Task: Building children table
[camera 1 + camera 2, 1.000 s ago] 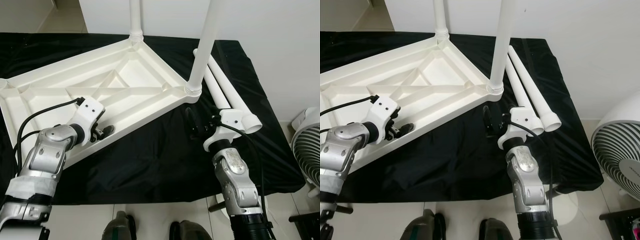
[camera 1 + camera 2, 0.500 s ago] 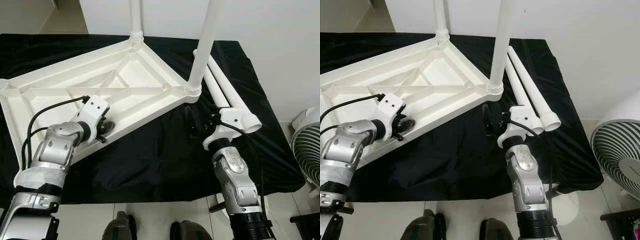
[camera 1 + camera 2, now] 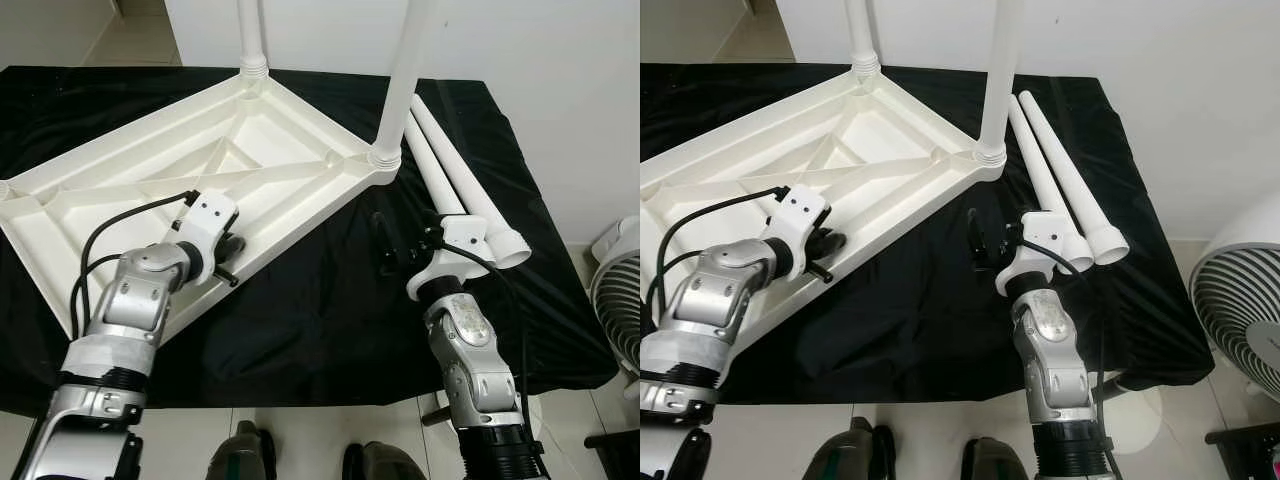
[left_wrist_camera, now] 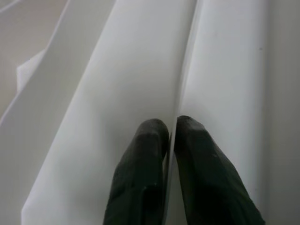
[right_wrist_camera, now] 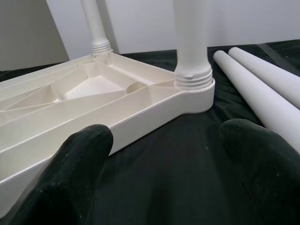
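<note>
Black cloth (image 3: 300, 300): one tabletop (image 3: 180, 170), two fitted legs (image 3: 405, 70), two loose legs (image 3: 450, 175).

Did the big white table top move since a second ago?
Yes. The table top, pinched at its edge by the left gripper, swung: its corner with the screwed-in leg slid farther from the right gripper and along the loose legs.

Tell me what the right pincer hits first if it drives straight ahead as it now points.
Probably the near rim of the upturned white plastic tabletop, just left of its screwed-in white leg; the right pincer is open, though depth is uncertain.
</note>
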Robot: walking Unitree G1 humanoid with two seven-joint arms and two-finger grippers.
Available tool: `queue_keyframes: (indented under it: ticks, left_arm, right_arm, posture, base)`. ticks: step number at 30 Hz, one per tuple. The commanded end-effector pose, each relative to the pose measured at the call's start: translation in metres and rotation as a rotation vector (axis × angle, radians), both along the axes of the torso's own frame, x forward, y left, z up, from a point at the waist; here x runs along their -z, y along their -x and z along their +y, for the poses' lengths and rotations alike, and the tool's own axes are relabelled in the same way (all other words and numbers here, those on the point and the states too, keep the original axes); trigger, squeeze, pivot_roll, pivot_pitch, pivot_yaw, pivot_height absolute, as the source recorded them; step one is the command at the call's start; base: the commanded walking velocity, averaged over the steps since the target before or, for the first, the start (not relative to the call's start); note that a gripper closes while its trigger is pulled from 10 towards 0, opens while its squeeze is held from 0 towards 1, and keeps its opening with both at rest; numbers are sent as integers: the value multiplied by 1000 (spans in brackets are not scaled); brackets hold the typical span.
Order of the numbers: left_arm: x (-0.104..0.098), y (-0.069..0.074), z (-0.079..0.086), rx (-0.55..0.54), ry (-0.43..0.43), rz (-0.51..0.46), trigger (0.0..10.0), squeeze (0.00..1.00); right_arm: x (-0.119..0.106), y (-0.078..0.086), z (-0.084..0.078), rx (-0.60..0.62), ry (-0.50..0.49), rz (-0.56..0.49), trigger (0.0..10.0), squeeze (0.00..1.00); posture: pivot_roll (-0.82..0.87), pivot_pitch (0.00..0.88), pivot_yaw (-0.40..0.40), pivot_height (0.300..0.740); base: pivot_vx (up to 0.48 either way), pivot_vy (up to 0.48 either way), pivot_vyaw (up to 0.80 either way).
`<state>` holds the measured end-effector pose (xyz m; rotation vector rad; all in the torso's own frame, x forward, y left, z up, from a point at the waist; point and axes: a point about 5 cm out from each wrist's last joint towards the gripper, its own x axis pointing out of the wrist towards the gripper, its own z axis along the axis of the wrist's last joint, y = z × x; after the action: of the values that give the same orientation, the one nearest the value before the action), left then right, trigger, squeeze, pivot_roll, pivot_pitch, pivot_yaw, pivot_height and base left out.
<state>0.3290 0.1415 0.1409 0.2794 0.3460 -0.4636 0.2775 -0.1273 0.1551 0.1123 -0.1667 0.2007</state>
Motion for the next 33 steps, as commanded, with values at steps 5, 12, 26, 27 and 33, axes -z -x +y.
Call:
queue_keyframes:
  ticks: [5,12,26,27,33]
  left_arm:
    - [-3,0,-34,-76,47,-54,0,0]
    - [-3,5,-63,-182,110,-82,0,0]
    - [-11,1,-88,-110,148,-155,10000,1000]
    - [-15,2,-89,-81,179,-166,10000,1000]
    - [-28,10,-93,36,216,-184,10000,0]
  right_arm:
    - [-1,-1,3,-3,-12,6,10000,0]
    - [-1,-1,3,11,-20,6,10000,0]
    - [-3,-3,5,13,-19,-4,10000,0]
    - [-2,-3,5,15,-16,-2,10000,0]
    - [-2,-3,3,18,-17,2,10000,0]
  posture:
    - [-54,90,16,740]
    - [-55,93,19,740]
    - [-58,91,16,740]
    - [-59,92,16,740]
    - [-60,95,17,740]
  base:
    - [0,0,0]
    - [0,0,0]
    - [0,0,0]
    - [0,0,0]
    - [0,0,0]
